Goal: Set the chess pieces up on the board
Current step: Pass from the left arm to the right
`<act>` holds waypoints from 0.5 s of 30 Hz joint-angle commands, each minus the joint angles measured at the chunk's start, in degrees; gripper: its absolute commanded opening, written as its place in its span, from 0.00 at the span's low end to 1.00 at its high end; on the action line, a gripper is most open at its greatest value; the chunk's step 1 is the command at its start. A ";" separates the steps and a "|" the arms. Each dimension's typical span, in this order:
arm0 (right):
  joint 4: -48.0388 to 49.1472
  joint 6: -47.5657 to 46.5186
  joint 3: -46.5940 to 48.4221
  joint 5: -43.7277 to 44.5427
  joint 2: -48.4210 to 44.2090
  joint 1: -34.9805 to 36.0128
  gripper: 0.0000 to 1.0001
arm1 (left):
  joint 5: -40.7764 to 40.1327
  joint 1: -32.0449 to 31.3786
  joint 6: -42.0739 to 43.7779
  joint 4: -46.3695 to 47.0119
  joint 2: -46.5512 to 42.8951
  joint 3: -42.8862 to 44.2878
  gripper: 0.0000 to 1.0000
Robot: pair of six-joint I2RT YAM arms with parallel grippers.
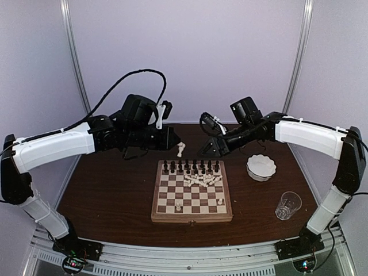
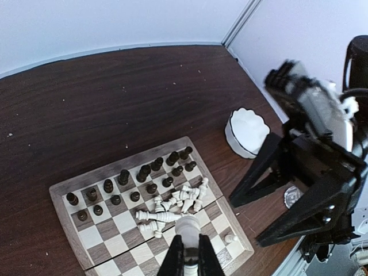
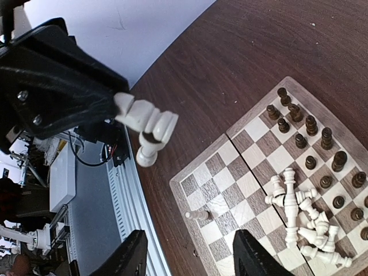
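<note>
Where the dark wooden table [image 1: 109,190] meets pale lilac walls [image 1: 190,57] and metal frame posts [image 1: 75,57], we find the board [image 1: 192,217] centred toward the near edge, with a white bowl [image 1: 261,167] and a glass [image 1: 287,205] to its right. Dark pieces [image 1: 190,167] stand in two rows along its far side. Cream pieces [image 1: 202,180] lie heaped mid-board. The left gripper [image 2: 188,247] clamps one raised cream piece [image 3: 146,123] beyond the board's far edge. The right gripper [image 3: 190,236] stands wide, holding nothing.
</note>
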 commanded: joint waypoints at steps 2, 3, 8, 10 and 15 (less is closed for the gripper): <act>8.79 10.82 3.94 -4.76 4.48 2.04 0.55 | -4.02 -1.36 -3.76 9.39 -3.37 -2.59 0.00; 9.29 11.36 4.54 -4.97 5.18 2.41 0.55 | -3.88 -1.41 -4.27 10.07 -3.51 -3.14 0.00; 11.45 13.50 6.23 -6.61 7.70 3.46 0.55 | -3.17 -1.44 -6.47 13.07 -3.98 -5.48 0.00; 12.93 14.34 6.04 -7.66 7.92 3.57 0.55 | -3.19 -1.40 -6.90 13.40 -4.19 -5.85 0.00; 18.09 17.35 4.54 -10.01 7.43 3.73 0.54 | -3.33 -1.42 -7.37 14.32 -4.38 -6.37 0.00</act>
